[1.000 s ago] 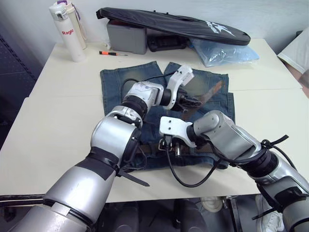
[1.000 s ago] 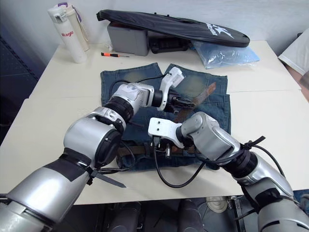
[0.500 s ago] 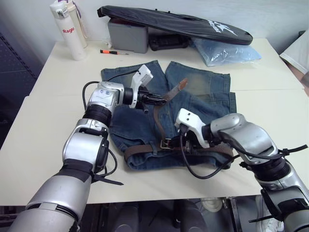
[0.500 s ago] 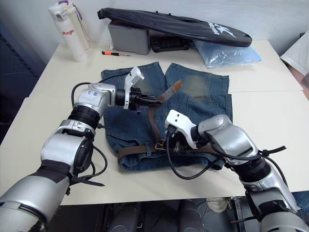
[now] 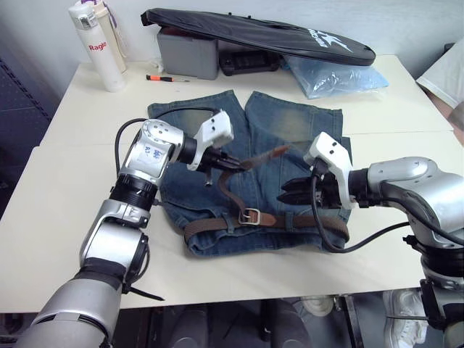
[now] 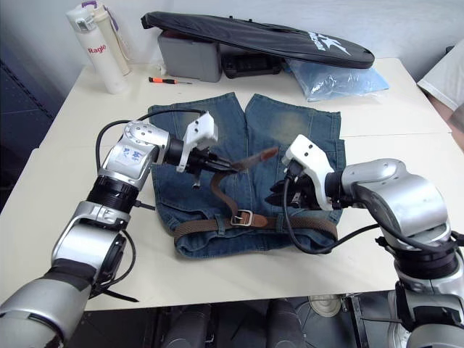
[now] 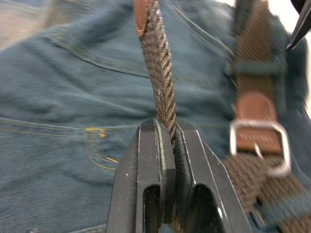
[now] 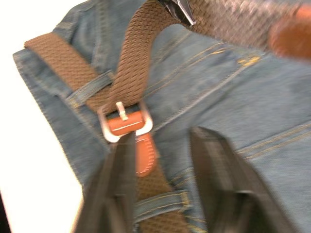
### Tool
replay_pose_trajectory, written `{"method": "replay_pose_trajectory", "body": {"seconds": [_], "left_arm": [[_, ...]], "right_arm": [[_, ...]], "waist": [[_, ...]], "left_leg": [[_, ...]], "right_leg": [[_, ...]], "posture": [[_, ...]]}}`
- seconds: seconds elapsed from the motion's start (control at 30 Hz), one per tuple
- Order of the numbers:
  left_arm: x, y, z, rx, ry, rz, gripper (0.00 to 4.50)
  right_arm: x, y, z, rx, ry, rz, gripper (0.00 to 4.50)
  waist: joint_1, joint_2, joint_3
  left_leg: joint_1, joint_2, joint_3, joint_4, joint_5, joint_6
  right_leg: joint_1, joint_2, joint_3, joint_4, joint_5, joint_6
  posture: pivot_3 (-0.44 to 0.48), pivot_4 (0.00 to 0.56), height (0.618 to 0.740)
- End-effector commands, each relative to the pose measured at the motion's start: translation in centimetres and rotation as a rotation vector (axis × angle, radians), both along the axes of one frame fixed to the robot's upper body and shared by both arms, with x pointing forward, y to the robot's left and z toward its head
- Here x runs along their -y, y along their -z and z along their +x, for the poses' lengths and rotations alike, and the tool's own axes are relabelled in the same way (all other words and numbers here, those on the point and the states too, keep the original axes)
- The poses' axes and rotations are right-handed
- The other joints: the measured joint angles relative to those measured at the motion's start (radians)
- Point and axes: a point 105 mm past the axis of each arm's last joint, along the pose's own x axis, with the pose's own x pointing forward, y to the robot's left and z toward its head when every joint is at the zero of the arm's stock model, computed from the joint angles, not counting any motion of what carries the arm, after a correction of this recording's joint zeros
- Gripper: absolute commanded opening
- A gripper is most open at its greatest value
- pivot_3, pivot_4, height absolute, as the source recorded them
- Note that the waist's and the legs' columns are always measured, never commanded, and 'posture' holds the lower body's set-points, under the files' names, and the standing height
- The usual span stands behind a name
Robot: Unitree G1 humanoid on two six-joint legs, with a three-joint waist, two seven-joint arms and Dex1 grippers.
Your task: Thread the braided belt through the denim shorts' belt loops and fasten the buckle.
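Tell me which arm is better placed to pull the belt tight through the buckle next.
Probably the left: its tool is already shut on the braided belt past the buckle. The right tool is open, holding nothing, beside the buckle.

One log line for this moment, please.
left tool shut on braided belt | tip raised | right tool open over denim shorts

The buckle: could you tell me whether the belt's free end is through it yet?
Through. The belt passes the buckle frame and rises to the left gripper, shut on it. Whether the prong is seated: cannot tell.
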Motion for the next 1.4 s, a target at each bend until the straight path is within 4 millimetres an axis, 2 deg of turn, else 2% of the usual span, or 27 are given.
{"method": "replay_pose_trajectory", "body": {"seconds": [0.03, 0.07, 0.23, 0.33, 0.53, 0.6, 0.67, 0.83, 1.0, 1.1, 1.2, 1.4], "left_arm": [[-1.3, 0.6, -3.2, 0.284, 0.296, 0.319, 0.00], [-1.5, 0.7, -3.4, 0.294, 0.312, 0.332, 0.00], [-2.6, 1.3, -3.8, 0.380, 0.361, 0.432, 0.00], [-3.0, 1.3, -3.4, 0.408, 0.343, 0.460, 0.00], [-4.0, 1.7, -2.9, 0.456, 0.296, 0.508, 0.00], [-4.4, 1.7, -2.8, 0.460, 0.283, 0.510, 0.00], [-4.3, 1.7, -2.9, 0.458, 0.270, 0.488, 0.00], [-3.6, 1.5, -3.3, 0.458, 0.271, 0.448, 0.00], [-3.1, 1.1, -3.6, 0.461, 0.277, 0.425, 0.00], [-2.8, 0.8, -3.8, 0.459, 0.275, 0.410, 0.00], [-2.8, 0.7, -3.8, 0.461, 0.274, 0.411, 0.00], [-2.7, 0.7, -3.9, 0.456, 0.274, 0.412, 0.00]], "right_arm": [[-0.6, 1.4, -3.6, 0.191, -0.215, -0.200, 3.35], [-0.9, 1.7, -3.5, 0.225, -0.208, -0.207, 3.62], [-2.0, 4.1, -3.6, 0.288, -0.211, -0.245, 3.62], [-2.2, 4.6, -2.7, 0.325, -0.168, -0.244, 3.62], [-2.6, 5.5, -2.3, 0.318, -0.145, -0.244, 3.62], [-2.4, 5.0, -1.6, 0.325, -0.075, -0.207, 3.62], [-2.0, 3.5, -0.4, 0.357, -0.028, -0.175, 3.62], [-2.7, 1.8, 0.5, 0.406, -0.014, -0.125, 3.62], [-3.2, 1.2, 1.1, 0.431, -0.016, -0.108, 3.62], [-4.0, 0.9, 0.5, 0.371, -0.049, -0.034, 3.62], [-4.0, 0.5, 0.2, 0.356, -0.066, -0.026, 3.62], [-4.0, 1.2, -1.8, 0.239, -0.165, -0.037, 3.62]], "waist": [[-0.001, 0.000, 0.000], [-0.001, 0.000, 0.000], [0.001, 0.000, 0.000], [-0.001, 0.000, 0.000], [0.000, 0.000, 0.000], [0.000, 0.000, 0.000], [0.000, 0.000, 0.000], [0.000, 0.000, 0.000], [0.000, 0.000, 0.000], [0.000, 0.000, 0.000], [0.000, 0.000, 0.000], [0.000, 0.000, 0.000]], "left_leg": [[0.000, 0.000, 0.000, 0.000, 0.000, 0.000], [0.000, 0.000, 0.000, 0.000, 0.000, 0.000], [0.000, 0.000, 0.000, 0.000, -0.001, 0.001], [0.000, 0.000, 0.002, 0.001, -0.001, 0.002], [0.000, 0.000, 0.002, 0.002, -0.002, 0.002], [0.000, 0.000, 0.002, 0.002, -0.002, 0.003], [0.000, 0.000, 0.002, 0.002, -0.002, 0.003], [0.000, 0.000, 0.002, 0.002, -0.002, 0.003], [0.000, 0.000, 0.002, 0.002, -0.002, 0.003], [0.000, 0.000, 0.002, 0.002, -0.002, 0.003], [0.000, 0.000, 0.002, 0.002, -0.002, 0.003], [0.000, 0.000, 0.003, 0.002, -0.002, 0.003]], "right_leg": [[0.000, 0.000, 0.000, 0.000, 0.000, 0.000], [0.000, 0.000, 0.000, 0.000, 0.000, 0.000], [0.000, 0.000, 0.000, -0.002, 0.000, 0.000], [0.000, 0.000, 0.002, -0.002, 0.000, 0.000], [0.000, 0.000, 0.002, -0.001, 0.000, 0.001], [0.000, 0.000, 0.002, -0.001, 0.000, 0.001], [0.000, 0.000, 0.002, -0.002, 0.000, 0.001], [0.000, 0.000, 0.002, -0.001, 0.000, 0.001], [0.000, 0.000, 0.002, -0.001, 0.000, 0.001], [0.000, 0.000, 0.002, -0.001, 0.000, 0.001], [0.000, 0.000, 0.002, -0.001, 0.000, 0.001], [0.000, 0.000, 0.003, -0.001, 0.000, 0.001]], "posture": [[0.000, 0.150, 0.740], [0.000, 0.150, 0.740], [0.000, 0.150, 0.740], [0.000, 0.150, 0.740], [0.000, 0.150, 0.740], [0.000, 0.150, 0.740], [0.000, 0.150, 0.740], [0.000, 0.150, 0.740], [0.000, 0.150, 0.740], [0.000, 0.150, 0.740], [0.000, 0.150, 0.740], [0.000, 0.150, 0.740]]}}
